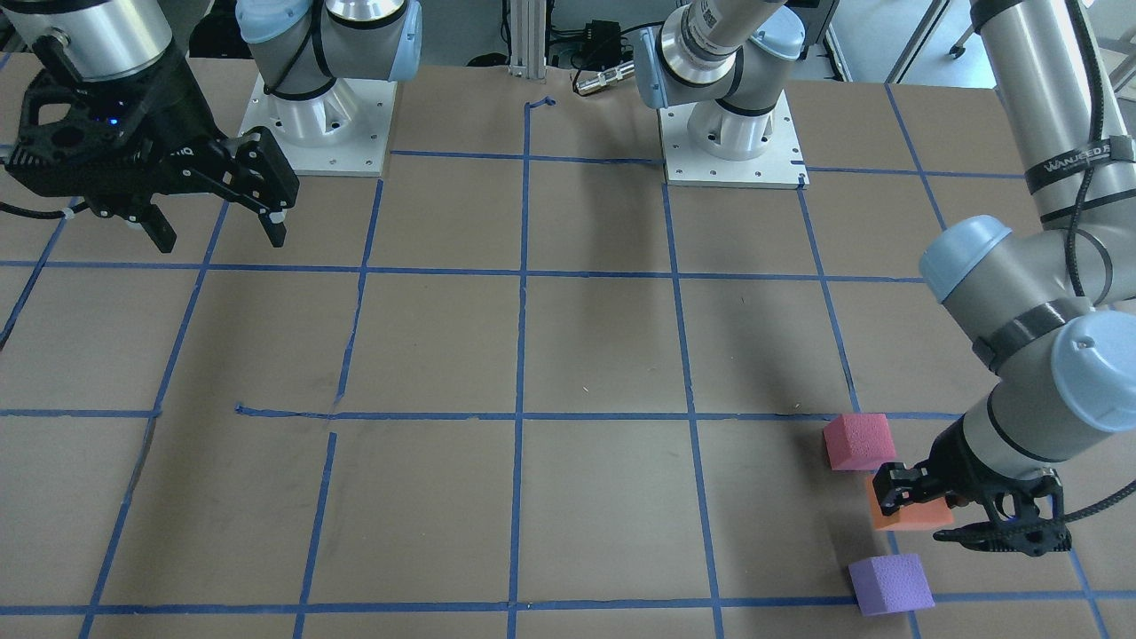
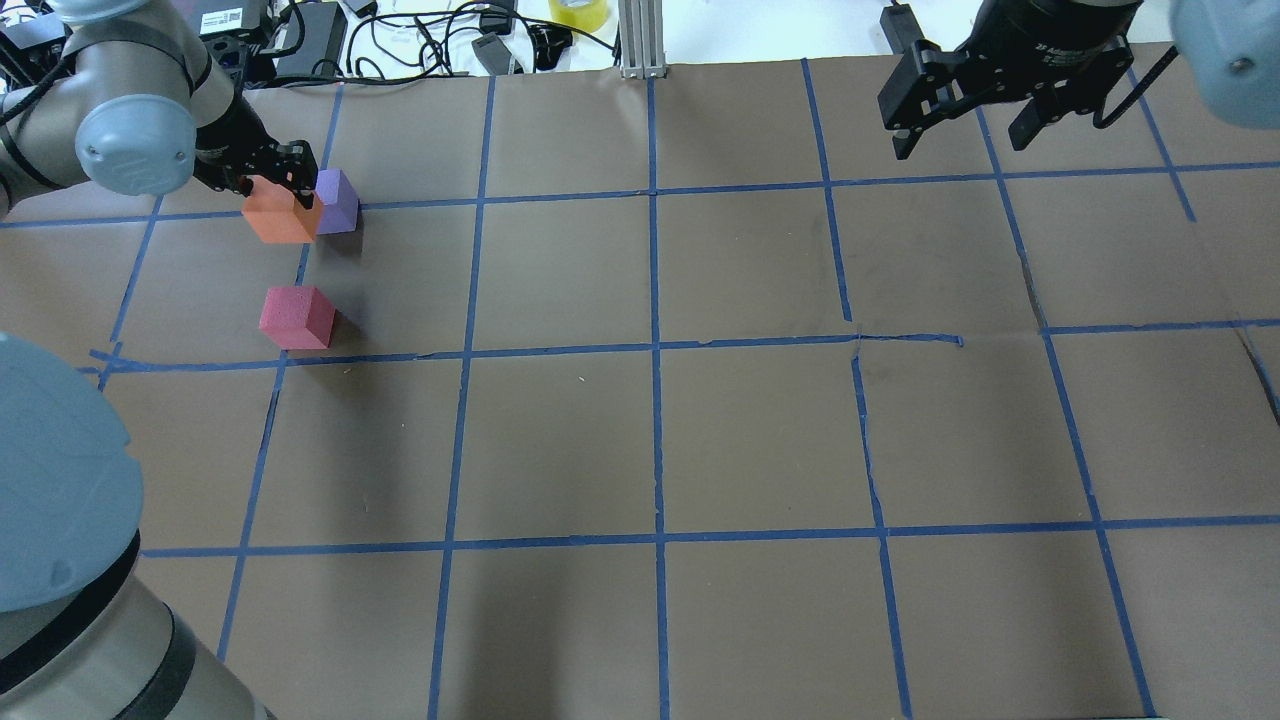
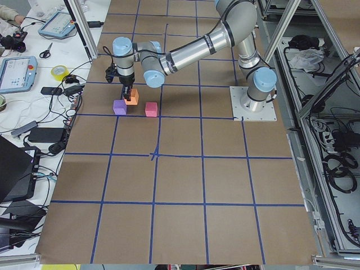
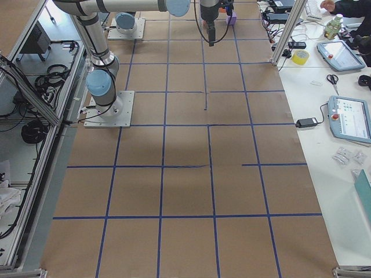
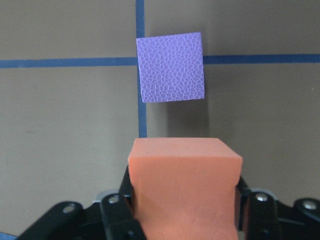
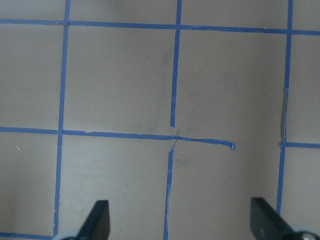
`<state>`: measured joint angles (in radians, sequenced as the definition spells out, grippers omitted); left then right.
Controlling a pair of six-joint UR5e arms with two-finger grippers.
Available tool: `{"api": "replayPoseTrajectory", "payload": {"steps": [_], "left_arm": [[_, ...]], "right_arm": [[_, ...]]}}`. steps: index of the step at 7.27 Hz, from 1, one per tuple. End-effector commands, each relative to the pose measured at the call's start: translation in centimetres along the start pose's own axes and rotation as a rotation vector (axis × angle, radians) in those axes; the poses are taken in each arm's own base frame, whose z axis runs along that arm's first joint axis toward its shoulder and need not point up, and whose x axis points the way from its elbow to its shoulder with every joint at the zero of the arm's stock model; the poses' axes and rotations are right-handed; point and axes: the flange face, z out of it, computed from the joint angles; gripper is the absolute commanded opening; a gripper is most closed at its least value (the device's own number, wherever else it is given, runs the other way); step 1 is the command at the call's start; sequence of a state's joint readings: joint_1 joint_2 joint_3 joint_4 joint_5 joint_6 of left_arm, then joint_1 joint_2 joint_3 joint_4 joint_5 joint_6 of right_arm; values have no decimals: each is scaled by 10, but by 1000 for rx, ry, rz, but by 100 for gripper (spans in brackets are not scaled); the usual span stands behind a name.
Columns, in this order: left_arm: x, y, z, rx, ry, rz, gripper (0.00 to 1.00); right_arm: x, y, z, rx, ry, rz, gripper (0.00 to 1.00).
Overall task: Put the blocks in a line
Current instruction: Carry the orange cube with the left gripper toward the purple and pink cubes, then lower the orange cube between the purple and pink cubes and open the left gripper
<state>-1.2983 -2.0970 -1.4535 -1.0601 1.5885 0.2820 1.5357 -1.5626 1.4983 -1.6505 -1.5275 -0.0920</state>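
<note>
Three matte foam cubes, similar in size, at the far left of the bench (image 1: 603,497). Orange (image 1: 923,516) clamped in left end effector (image 2: 272,192), seemingly raised, level, between the other two. Purple (image 1: 890,583) flat over crossing blue tape (image 5: 75,63), slightly skewed. Pink (image 1: 857,441) flat, apart from both

Held block (image 2: 278,218): between the jaws of the left gripper (image 5: 182,200), in between the other two blocks.
Far block (image 2: 338,200): on the table (image 2: 660,440), just beyond the held block, away from the robot.
Near block (image 2: 297,317): on the table, on the robot's side of the held block, apart from it.
Right gripper (image 1: 220,238): above the table's right side, well apart from all three blocks.
</note>
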Motion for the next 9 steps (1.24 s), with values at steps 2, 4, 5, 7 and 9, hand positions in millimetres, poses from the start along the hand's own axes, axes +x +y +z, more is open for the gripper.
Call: {"api": "replayPoseTrajectory", "payload": {"steps": [2, 4, 5, 7, 9], "left_arm": [[-5, 5, 41, 45, -8, 27, 22], [-5, 3, 61, 39, 40, 11, 22], [-5, 1, 67, 60, 35, 11, 22], [-9, 2, 75, 49, 31, 11, 22], [-6, 12, 89, 41, 27, 6, 32]], "right_arm": [[4, 2, -6, 12, 6, 7, 100], [8, 2, -5, 5, 6, 15, 100], [8, 3, -5, 2, 6, 15, 100], [7, 2, -4, 1, 3, 17, 100], [8, 4, -3, -4, 4, 20, 100]]}}
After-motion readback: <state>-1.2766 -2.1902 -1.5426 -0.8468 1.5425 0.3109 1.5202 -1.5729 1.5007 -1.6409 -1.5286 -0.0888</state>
